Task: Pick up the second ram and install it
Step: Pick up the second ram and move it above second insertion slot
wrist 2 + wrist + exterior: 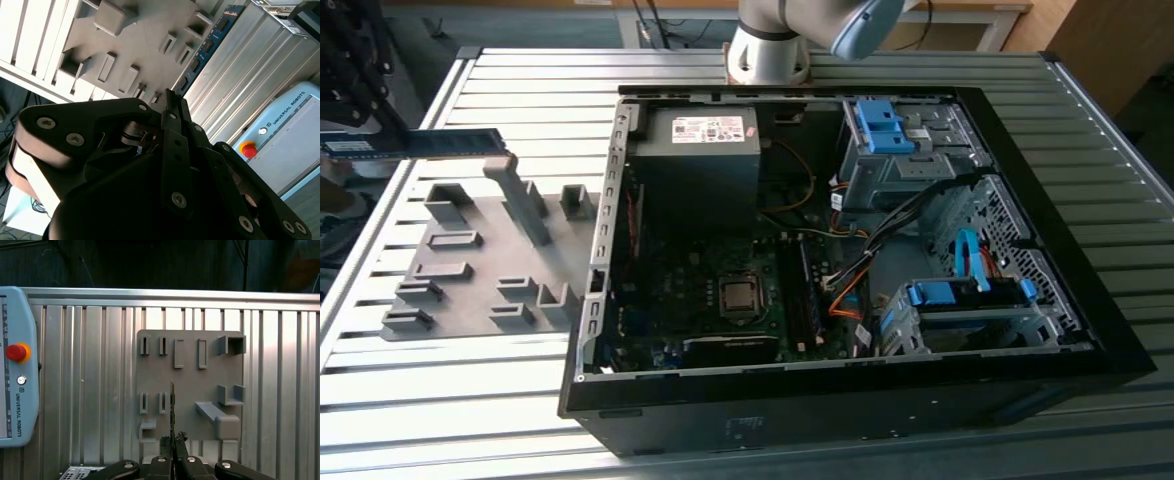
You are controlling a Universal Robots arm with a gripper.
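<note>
One gripper (173, 440), clamped on the second ram (172, 400), has the stick showing on both sides of its fingers.

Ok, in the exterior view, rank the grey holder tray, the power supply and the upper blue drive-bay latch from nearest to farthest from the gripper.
1. The grey holder tray, on the exterior view's left, next to the gripper whose fingers clamp the second ram.
2. The power supply, in the case's upper middle.
3. The upper blue drive-bay latch, further toward the exterior view's right.

second ram (440, 141), thin blue-green stick, level, clamped in gripper (173, 440)
</note>
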